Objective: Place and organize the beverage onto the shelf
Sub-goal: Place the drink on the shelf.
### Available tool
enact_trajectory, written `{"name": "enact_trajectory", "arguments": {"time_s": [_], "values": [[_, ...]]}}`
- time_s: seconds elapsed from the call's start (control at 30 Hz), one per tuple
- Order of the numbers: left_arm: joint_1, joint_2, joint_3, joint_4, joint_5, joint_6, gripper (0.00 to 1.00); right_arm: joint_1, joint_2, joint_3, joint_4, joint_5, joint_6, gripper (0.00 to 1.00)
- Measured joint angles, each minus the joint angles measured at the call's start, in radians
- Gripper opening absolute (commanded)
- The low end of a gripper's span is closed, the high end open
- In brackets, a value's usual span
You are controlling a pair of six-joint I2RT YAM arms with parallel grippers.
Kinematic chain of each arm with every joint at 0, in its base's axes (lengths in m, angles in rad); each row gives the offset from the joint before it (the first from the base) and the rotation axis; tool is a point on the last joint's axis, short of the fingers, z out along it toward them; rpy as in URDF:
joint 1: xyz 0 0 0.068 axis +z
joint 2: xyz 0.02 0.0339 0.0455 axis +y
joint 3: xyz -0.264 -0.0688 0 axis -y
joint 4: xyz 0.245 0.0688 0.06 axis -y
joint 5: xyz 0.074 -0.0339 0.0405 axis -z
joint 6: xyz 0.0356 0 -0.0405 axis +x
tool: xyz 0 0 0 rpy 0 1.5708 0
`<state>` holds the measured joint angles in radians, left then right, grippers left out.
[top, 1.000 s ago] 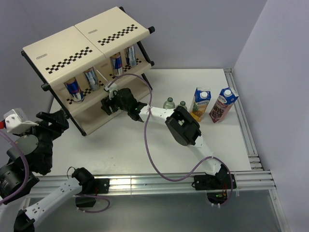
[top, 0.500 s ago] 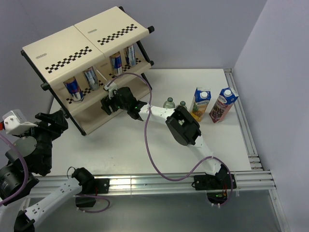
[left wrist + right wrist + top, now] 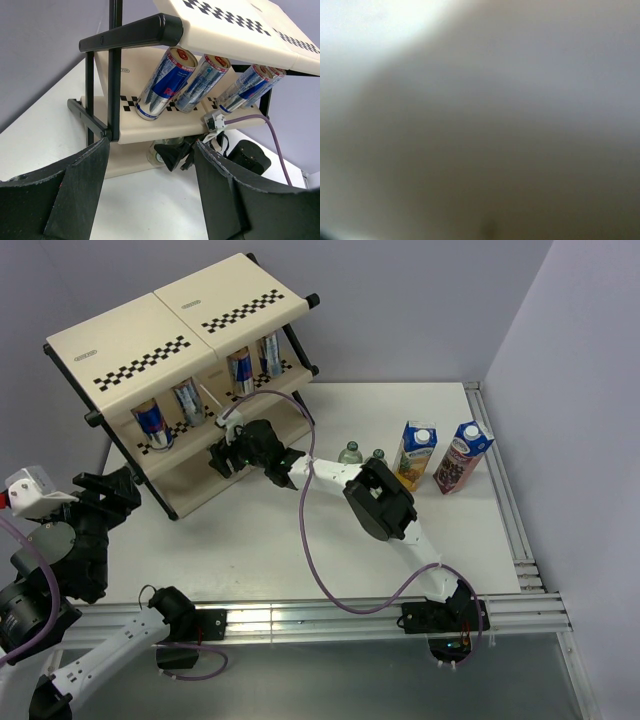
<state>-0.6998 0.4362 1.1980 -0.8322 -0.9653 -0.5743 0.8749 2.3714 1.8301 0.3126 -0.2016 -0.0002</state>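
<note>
Trouble would most likely start at the right tool (image 3: 220,456), which is pushed into the bottom tier of the shelf (image 3: 130,340), low under the middle tier. In the left wrist view its black fingers sit about a clear bottle (image 3: 156,153), but whether they pinch it or merely flank it I cannot tell (the right wrist view is only grey blur). If the bottle is loose and not standing square, a careless pull-back could drag it off the tier or tip it over. Lifting the wrist before it is clear would knock the middle tier, and the four cans (image 3: 190,403) leaning there in two pairs could roll or shift. The purple cable (image 3: 306,570) arches close by the shelf's black frame on the right, and it could snag there on the way out.

Further out, two bottles (image 3: 348,452) stand on the tabletop (image 3: 250,540) just beside the right arm, so a sideways swing could topple them. The two cartons (image 3: 415,453) stand to their right, a little safer. The left tool (image 3: 150,170) hangs at the near left with jaws wide and empty, well apart from the shelf, and threatens nothing while idle.
</note>
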Motion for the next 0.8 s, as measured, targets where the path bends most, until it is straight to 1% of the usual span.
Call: {"name": "enact_trajectory", "arguments": {"time_s": [0.1, 0.17, 0.43, 0.57, 0.8], "values": [[0.0, 0.0, 0.0, 0.001, 0.0, 0.007, 0.74, -0.001, 0.0, -0.011, 0.025, -0.011, 0.009, 0.51], [0.0, 0.0, 0.0, 0.003, 0.0, 0.011, 0.74, -0.002, 0.0, -0.024, 0.05, -0.019, 0.023, 0.48], [0.0, -0.003, -0.007, 0.013, 0.0, 0.014, 0.74, -0.003, -0.004, -0.137, 0.274, -0.008, 0.085, 0.48], [0.0, -0.013, -0.009, 0.02, 0.0, 0.014, 0.74, -0.009, -0.004, -0.136, 0.275, 0.023, 0.097, 0.51], [0.0, -0.051, -0.018, 0.025, -0.001, 0.014, 0.75, -0.01, -0.004, -0.136, 0.276, 0.079, 0.12, 0.52]]}}
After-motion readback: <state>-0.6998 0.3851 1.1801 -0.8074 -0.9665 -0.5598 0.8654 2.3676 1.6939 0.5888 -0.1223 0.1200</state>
